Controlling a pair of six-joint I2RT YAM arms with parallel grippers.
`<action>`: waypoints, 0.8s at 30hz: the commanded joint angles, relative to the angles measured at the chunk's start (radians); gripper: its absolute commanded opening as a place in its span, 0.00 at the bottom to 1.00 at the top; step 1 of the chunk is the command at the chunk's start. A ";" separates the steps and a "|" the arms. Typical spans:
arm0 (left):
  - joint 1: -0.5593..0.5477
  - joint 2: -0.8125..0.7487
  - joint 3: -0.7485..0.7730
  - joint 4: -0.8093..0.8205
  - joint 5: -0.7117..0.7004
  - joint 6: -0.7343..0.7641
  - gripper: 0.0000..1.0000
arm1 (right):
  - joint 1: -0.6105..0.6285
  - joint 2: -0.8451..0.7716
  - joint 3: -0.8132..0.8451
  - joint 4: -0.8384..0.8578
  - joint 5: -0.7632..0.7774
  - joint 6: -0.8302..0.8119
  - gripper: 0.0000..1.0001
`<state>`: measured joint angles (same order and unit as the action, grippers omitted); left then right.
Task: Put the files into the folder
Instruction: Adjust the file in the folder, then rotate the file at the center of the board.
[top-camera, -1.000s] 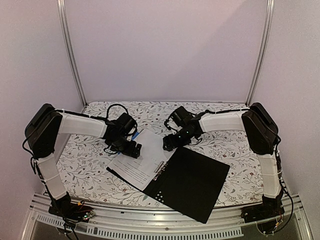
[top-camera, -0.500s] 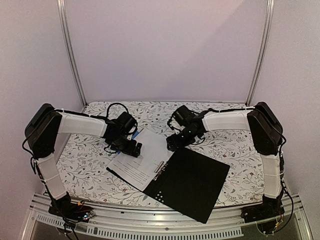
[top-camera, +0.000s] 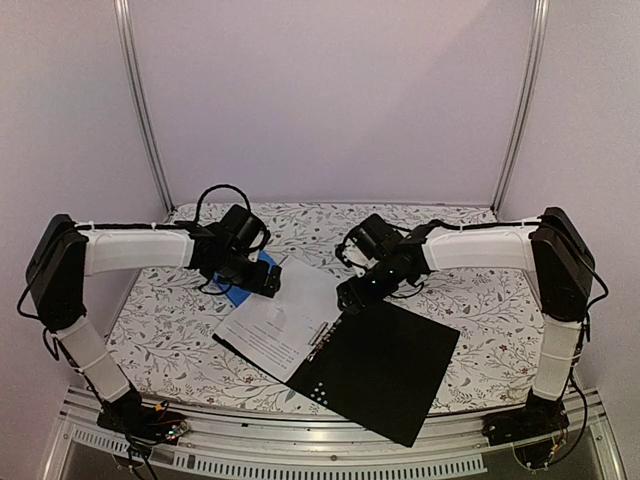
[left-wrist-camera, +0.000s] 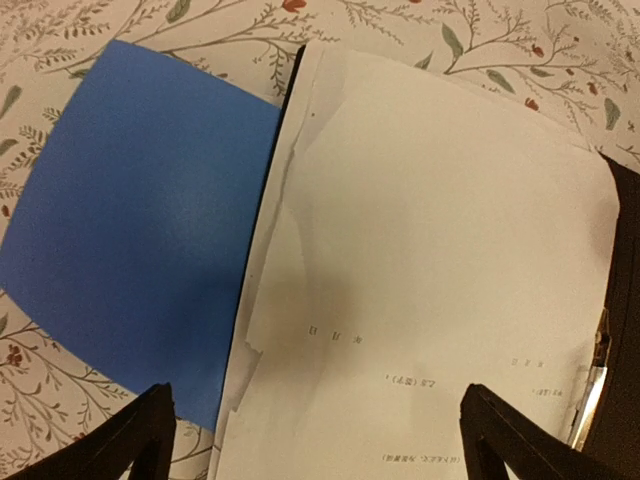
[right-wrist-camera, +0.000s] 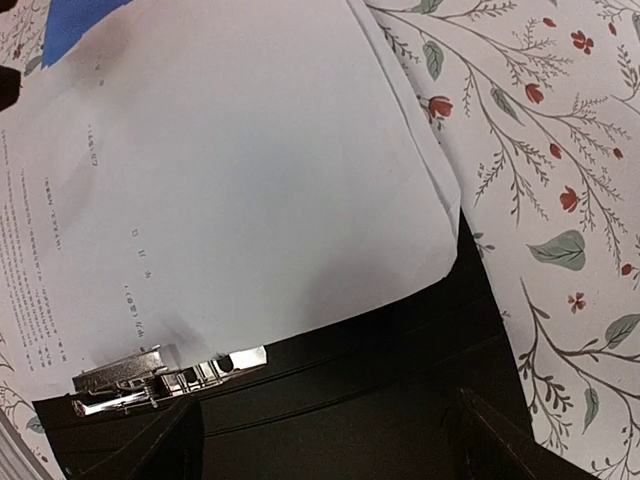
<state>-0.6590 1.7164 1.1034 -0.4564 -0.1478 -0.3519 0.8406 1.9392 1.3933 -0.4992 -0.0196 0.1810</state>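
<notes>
The folder (top-camera: 385, 365) lies open with its black inside up, at the middle right of the table; its teal cover is hidden. The files (top-camera: 280, 325) lie on its left half, beside the metal clip (top-camera: 322, 338). My left gripper (top-camera: 262, 283) is open and empty, above the sheets' far left edge. In the left wrist view the sheets (left-wrist-camera: 430, 250) fill the space between its fingers (left-wrist-camera: 150, 435). My right gripper (top-camera: 352, 296) is open and empty above the folder's far spine end. The right wrist view shows the sheets (right-wrist-camera: 230, 170), the clip (right-wrist-camera: 165, 375) and the black inside (right-wrist-camera: 350, 390).
A smaller plain blue folder (top-camera: 252, 277) lies partly under the sheets' far left edge; it also shows in the left wrist view (left-wrist-camera: 140, 230). A floral cloth (top-camera: 170, 330) covers the table. Metal frame posts (top-camera: 143, 110) stand at the back corners.
My left gripper has lifted off the sheets, and more of the blue folder shows. My right gripper has shifted slightly right and nearer, over the folder's spine. The sheets have not moved.
</notes>
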 joint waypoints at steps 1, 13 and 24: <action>-0.027 -0.108 -0.028 0.018 -0.007 -0.023 1.00 | 0.004 -0.044 -0.059 -0.025 0.060 -0.014 0.85; -0.211 -0.574 -0.462 -0.061 0.011 -0.530 1.00 | -0.090 -0.013 -0.046 -0.072 0.110 -0.041 0.95; -0.240 -0.544 -0.565 -0.066 -0.013 -0.618 0.99 | -0.179 0.075 0.024 -0.100 -0.040 -0.044 0.96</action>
<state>-0.8902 1.1183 0.5587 -0.5388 -0.1474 -0.9360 0.6716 1.9781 1.3972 -0.5735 0.0223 0.1406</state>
